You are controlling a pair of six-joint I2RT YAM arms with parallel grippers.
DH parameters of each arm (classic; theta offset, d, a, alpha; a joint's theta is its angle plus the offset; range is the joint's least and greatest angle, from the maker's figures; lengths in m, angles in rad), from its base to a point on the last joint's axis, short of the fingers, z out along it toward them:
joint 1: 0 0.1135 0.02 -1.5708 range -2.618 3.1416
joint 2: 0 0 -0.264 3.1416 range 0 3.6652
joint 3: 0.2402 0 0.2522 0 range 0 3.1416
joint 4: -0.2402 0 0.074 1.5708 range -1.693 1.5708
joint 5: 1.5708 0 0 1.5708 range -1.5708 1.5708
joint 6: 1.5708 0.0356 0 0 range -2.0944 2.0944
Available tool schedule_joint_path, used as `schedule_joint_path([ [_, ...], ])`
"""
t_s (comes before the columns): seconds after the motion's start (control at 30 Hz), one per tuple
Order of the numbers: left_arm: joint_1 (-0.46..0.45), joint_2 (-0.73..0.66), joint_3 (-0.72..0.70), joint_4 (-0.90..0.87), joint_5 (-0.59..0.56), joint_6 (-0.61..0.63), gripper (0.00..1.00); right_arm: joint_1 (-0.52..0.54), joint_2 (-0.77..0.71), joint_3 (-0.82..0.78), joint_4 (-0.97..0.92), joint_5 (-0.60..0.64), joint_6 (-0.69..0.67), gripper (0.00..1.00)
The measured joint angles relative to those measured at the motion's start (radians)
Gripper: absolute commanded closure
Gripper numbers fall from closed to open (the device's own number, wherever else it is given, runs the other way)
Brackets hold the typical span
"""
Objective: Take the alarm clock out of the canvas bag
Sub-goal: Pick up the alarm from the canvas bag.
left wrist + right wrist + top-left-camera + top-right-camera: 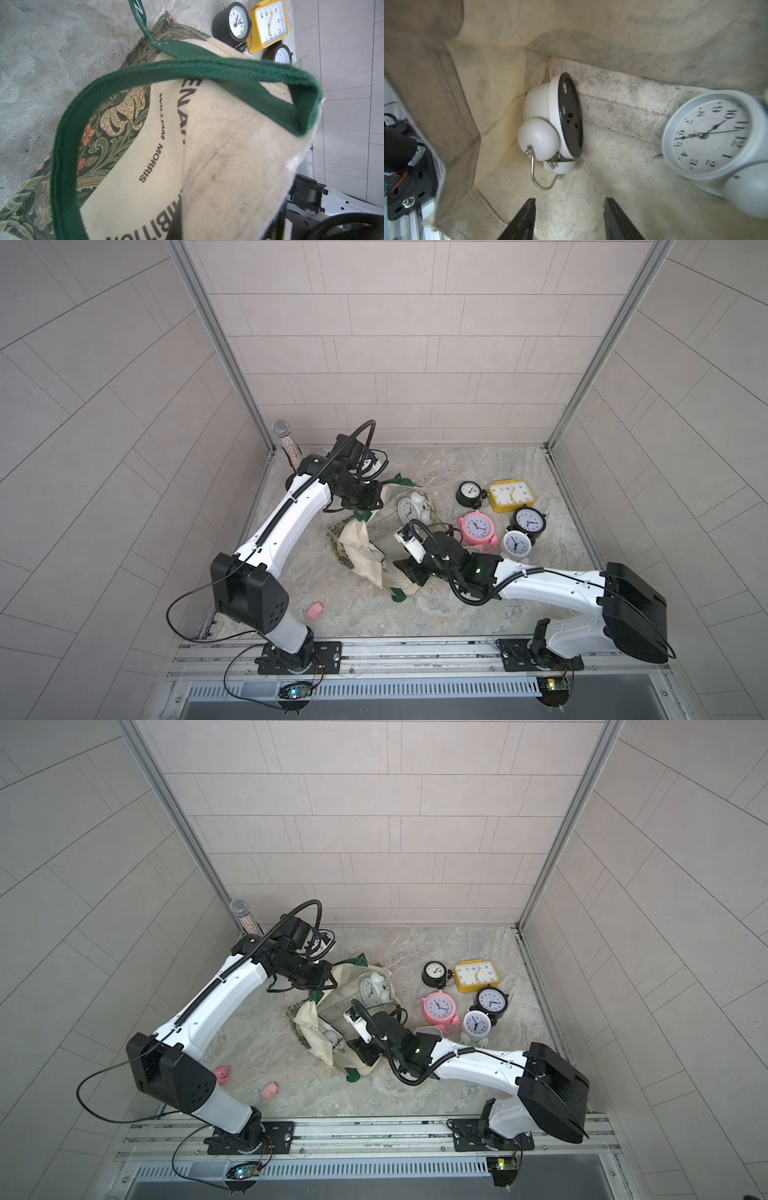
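Observation:
The cream canvas bag (359,545) lies on its side mid-table with its mouth held open; its green handle (207,68) and dark lettering fill the left wrist view. My left gripper (376,499) is shut on the bag's far rim, its fingers hidden by cloth. My right gripper (570,199) is open inside the bag (612,166), nothing between its fingers. Just ahead of it in the bag's corner, a white twin-bell alarm clock (552,122) lies with its black back showing. A second pale clock (708,135) rests face-up near the mouth, seen in both top views (409,510) (370,988).
Several clocks stand to the right of the bag: small black (470,492), yellow square (511,495), pink (478,529), black (528,520), white (515,545). A glittery microphone (286,439) stands in the back left corner. A small pink object (314,610) lies front left.

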Motion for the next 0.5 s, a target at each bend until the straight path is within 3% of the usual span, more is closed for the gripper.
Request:
schedule_joint_path([
  [0.5, 0.000, 0.000, 0.000, -0.003, 0.002, 0.001, 1.00, 0.076, 0.143, 0.004, 0.189, 0.031, -0.100, 0.44],
])
